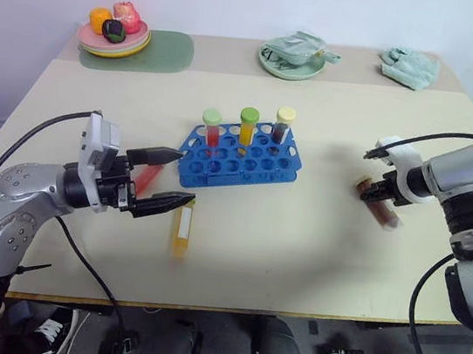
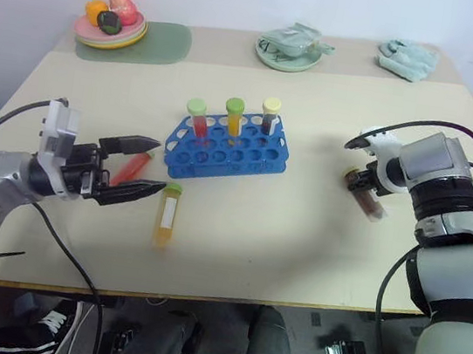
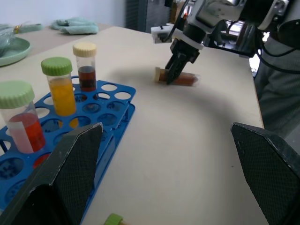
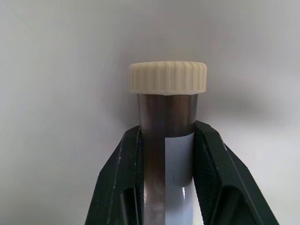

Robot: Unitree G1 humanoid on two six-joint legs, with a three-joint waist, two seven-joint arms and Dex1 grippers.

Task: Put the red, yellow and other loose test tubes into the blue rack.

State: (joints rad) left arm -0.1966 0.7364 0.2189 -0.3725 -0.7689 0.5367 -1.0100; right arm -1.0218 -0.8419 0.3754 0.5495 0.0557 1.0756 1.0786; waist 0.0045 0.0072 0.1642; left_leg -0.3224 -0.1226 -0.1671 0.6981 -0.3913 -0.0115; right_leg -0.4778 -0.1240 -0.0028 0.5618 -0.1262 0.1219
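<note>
At right of the frame, a brown tube (image 1: 379, 206) lying on the table (image 1: 297, 247) is clamped by the right gripper (image 1: 384, 194), evidently for lifting toward the blue rack (image 1: 238, 153) at centre, where three tubes are already stood. The left gripper (image 1: 168, 181) is held spread and empty over the red tube (image 1: 146, 179), which is partly hidden behind it; the yellow tube (image 1: 182, 228) is left loose below

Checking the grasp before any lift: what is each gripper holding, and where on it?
Right gripper clamps the brown tube just below its cream cap; left gripper is open, holding nothing.
</note>
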